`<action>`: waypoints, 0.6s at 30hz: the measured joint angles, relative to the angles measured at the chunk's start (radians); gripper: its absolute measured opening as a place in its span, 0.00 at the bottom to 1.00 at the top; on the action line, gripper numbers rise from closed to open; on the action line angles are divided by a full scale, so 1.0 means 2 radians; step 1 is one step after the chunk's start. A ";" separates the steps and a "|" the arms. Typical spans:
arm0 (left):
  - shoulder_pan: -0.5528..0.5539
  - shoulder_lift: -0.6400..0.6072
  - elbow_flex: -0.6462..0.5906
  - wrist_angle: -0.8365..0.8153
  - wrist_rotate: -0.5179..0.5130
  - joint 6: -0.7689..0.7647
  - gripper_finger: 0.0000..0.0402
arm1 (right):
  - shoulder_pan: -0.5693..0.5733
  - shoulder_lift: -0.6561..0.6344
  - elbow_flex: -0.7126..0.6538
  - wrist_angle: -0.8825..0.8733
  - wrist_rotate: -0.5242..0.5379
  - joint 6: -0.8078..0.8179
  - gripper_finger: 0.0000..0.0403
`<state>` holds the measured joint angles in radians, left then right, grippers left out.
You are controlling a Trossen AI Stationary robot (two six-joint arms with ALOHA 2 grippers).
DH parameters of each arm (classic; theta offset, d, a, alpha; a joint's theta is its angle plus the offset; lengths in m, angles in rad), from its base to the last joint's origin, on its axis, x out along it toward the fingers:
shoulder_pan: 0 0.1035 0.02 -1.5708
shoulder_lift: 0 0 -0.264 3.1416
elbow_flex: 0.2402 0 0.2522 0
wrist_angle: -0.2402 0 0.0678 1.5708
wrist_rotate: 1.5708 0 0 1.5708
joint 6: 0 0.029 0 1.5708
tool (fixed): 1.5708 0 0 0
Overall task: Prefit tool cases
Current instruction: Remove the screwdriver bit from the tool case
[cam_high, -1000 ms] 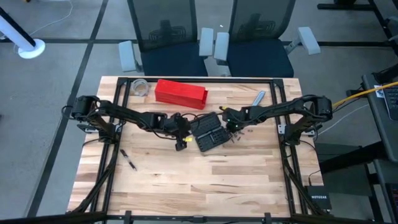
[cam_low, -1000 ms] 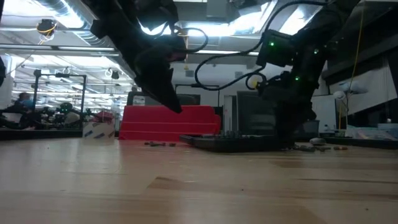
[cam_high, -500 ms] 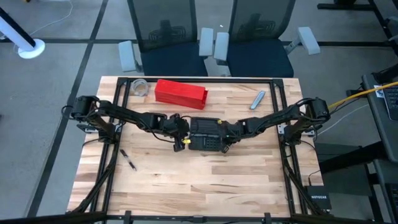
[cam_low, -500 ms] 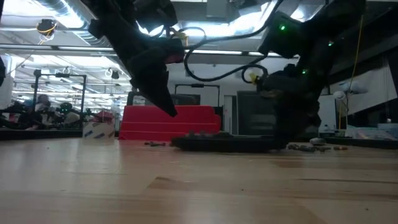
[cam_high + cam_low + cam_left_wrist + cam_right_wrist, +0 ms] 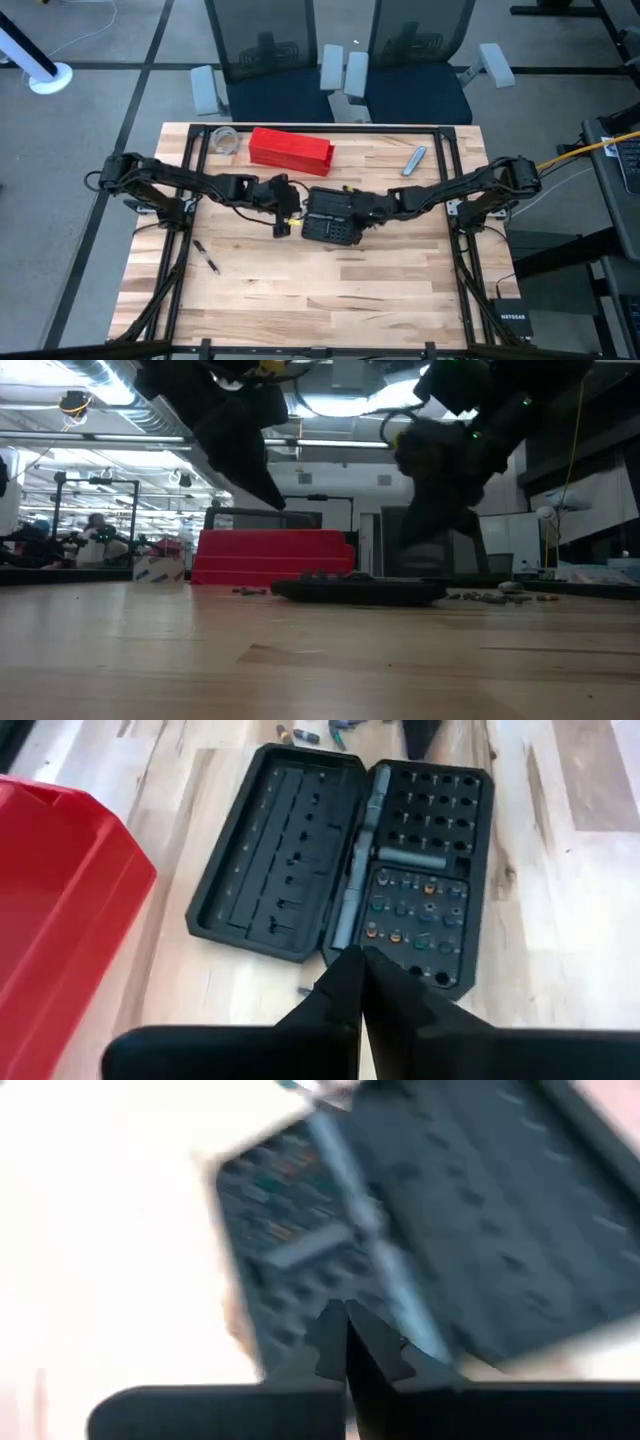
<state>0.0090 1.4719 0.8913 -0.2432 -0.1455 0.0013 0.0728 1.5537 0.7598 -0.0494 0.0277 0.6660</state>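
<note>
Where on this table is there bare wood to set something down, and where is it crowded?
Free: the wide front stretch of the table below the open black case, right of the pen. Crowded: the middle, where the left gripper and right gripper flank the case, and the back-left by the red box.

Overhead, table-level, two close wrist views

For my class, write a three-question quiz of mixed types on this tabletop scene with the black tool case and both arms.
1. True or false: the tool case lies open.
2. What stands behind the case in the low view: A a red box, B a blue bucket, C a green bottle?
3. How do both grippers' jaws stand?

Key:
1. True, both halves flat.
2. A, the red box.
3. Shut: left gripper, right gripper.
</note>
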 joint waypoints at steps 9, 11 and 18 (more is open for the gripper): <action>0.000 0.000 0.000 0.022 0.033 0.030 0.00 | 0.026 0.058 -0.001 0.031 0.076 0.007 0.00; 0.000 0.000 0.000 0.032 0.038 0.038 0.00 | 0.026 0.069 -0.001 0.037 0.078 0.008 0.00; 0.000 0.007 0.000 0.060 0.051 0.042 0.00 | 0.033 0.104 0.002 0.050 0.079 0.005 0.00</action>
<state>0.0086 1.4867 0.8917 -0.1238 -0.0436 0.0858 0.1379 1.7626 0.7639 0.0509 0.1848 0.6758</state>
